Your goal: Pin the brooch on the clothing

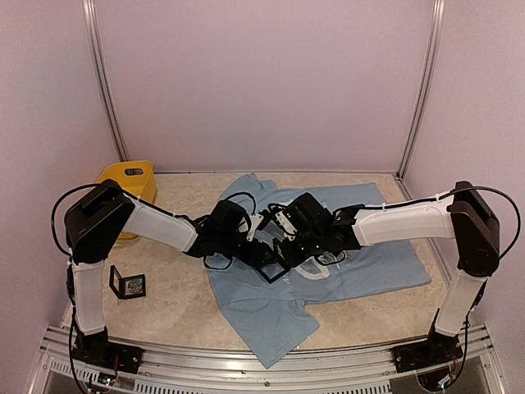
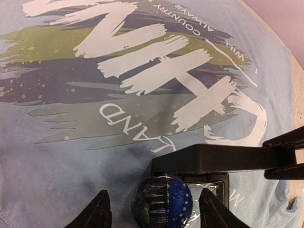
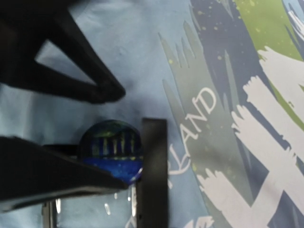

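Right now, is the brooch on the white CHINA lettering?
No, the brooch sits over plain blue cloth of the clothing, apart from the big white letters.

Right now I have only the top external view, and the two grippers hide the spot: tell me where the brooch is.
Observer: In the left wrist view the brooch, a round blue-and-dark dome, lies on the edge of the black-framed case on the T-shirt between the fingers of the left gripper.
Operator: Say whether it is gripped.
Observer: Not gripped. The left gripper is open; fabric shows between one finger and the brooch.
Operator: Report anything in the way.
Observer: A black bar crosses at the brooch's far edge; whether they touch, I cannot tell.
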`<control>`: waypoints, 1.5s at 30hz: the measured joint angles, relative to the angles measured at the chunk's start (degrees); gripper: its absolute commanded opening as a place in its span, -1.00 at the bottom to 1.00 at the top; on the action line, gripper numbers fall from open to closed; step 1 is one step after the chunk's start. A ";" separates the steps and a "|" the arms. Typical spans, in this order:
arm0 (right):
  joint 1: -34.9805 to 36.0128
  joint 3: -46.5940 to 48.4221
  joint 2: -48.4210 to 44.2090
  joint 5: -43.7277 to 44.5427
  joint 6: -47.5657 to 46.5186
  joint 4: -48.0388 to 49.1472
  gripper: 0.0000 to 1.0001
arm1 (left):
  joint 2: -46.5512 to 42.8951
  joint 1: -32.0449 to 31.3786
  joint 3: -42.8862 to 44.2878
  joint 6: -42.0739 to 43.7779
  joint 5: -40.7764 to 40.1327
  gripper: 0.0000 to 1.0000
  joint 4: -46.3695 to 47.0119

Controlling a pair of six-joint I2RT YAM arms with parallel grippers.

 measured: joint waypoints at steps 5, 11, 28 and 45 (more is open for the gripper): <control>0.00 -0.09 0.00 0.00 0.00 0.13 -0.95 | 2.34 -0.02 1.95 -0.26 1.14 0.12 -1.18; -0.04 -0.13 0.00 -0.02 0.00 0.22 -0.94 | 2.36 -0.20 1.95 -0.92 1.73 -0.19 -1.73; -0.22 -0.13 0.00 -0.04 -0.07 0.11 -0.94 | 0.79 -0.66 1.05 -2.03 1.88 -0.84 -2.32; -1.38 -0.17 -0.50 -0.57 -0.04 0.13 -1.00 | -4.72 -0.87 -2.21 -2.56 1.40 -1.00 -1.64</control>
